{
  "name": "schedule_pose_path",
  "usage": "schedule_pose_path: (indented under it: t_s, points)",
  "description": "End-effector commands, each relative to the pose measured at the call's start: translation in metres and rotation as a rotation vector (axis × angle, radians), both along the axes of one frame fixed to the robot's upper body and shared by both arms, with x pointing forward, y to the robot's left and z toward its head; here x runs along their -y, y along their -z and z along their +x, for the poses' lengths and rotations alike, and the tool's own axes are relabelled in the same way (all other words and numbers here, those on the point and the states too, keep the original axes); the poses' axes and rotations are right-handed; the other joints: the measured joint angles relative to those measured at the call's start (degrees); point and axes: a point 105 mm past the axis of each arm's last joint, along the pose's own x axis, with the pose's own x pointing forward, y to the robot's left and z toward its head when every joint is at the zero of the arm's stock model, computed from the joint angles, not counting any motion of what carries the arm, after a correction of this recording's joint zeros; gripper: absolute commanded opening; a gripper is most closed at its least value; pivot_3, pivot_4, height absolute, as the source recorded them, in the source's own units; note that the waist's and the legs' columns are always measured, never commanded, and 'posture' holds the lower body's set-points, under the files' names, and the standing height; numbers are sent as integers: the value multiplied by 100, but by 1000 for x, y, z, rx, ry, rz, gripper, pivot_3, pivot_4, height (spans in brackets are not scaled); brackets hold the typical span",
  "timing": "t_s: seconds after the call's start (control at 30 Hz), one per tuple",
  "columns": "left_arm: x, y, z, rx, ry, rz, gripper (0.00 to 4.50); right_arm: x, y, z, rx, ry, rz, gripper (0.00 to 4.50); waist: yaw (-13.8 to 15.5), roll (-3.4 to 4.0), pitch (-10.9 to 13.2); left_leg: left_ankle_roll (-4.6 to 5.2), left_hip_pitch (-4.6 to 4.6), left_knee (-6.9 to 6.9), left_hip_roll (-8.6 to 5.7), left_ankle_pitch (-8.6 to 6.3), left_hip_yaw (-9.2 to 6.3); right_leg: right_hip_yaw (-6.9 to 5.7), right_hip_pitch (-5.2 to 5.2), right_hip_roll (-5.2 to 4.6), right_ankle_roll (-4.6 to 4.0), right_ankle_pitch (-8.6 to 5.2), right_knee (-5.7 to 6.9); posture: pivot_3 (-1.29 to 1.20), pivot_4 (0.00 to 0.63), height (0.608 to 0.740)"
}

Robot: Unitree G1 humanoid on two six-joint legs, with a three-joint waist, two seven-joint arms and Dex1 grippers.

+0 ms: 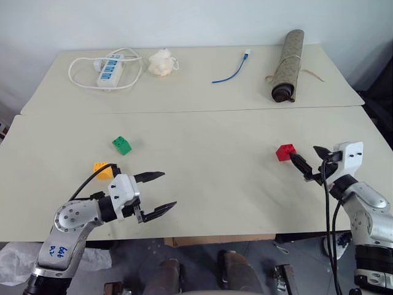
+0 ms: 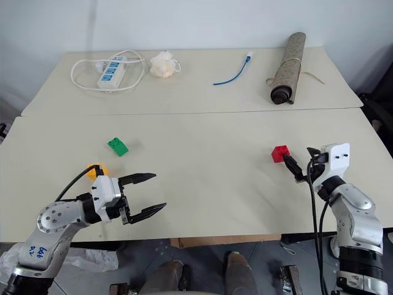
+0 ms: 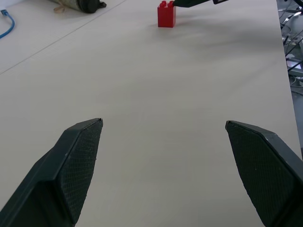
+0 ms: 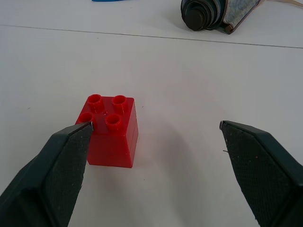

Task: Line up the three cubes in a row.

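Small red plastic studded cube (image 1: 285, 152) sits on the right part of the near beige tabletop (image 1: 209, 178), upright, studs up, just ahead of the right gripper (image 1: 310, 163); the right gripper's two black fingers are spread wide, nothing between them, pointing level toward the cube. In the right wrist view the red cube (image 4: 111, 130) lies off-centre, close to one fingertip (image 4: 71, 151) and partly behind it, while the other finger stands well apart from it; contact between that fingertip and the cube cannot be told. Small green plastic studded cube (image 1: 121, 145) lies on the left part of the same tabletop, turned at an angle, well apart from the red one. Small yellow-orange plastic studded cube (image 1: 102, 169) lies just near-left of the green one, partly hidden by the left arm's black cable, right behind the left gripper's wrist. Left gripper (image 1: 161, 193) hovers low over the near left of the table, black fingers spread wide and empty, pointing forward and to the right, away from the yellow-orange and green cubes, toward the far-off red cube (image 3: 166, 13) seen in the left wrist view. The three cubes are not in a row. On the far table: white power strip with coiled cord (image 1: 110, 69), crumpled white cloth (image 1: 163, 62), blue cable (image 1: 232, 72), rolled patterned mat (image 1: 288, 65)
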Motion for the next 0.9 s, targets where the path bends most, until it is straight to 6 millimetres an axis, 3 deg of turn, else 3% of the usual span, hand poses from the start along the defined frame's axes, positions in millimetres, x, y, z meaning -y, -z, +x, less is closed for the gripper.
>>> schedule_pose_path:
  t_s: [0.03,0.27,0.5,0.73,0.9]
  points:
    - [-2,-8,-2,36,-7,4,4383,-5,8,-3,-25,-24,-12,4500,1,0,0,0,0,0,0,0,0,0,0,0,0,0,0,0,150,740]
    - [0,-10,1,44,-1,3,4383,-18,-5,-3,51,-55,35,4500,6,2,1,0,-16,-1,-1,1,0,0,-14,-1,0,0,0,0,150,740]
    - [1,-10,2,47,3,3,4383,-20,9,1,-12,-54,-15,4500,9,1,1,0,-23,0,-1,0,-4,-6,-17,-1,1,0,-4,0,150,740]
    - [6,-15,1,59,56,-17,4383,-28,9,15,20,-57,-24,4500,5,2,1,-1,-26,1,-2,1,-5,-8,-21,-1,1,0,-2,0,150,740]
    - [7,-19,0,67,72,-39,4500,-31,6,22,49,-71,-38,3238,3,2,1,-1,-40,1,-3,1,-6,-12,-33,-1,1,0,1,0,150,740]
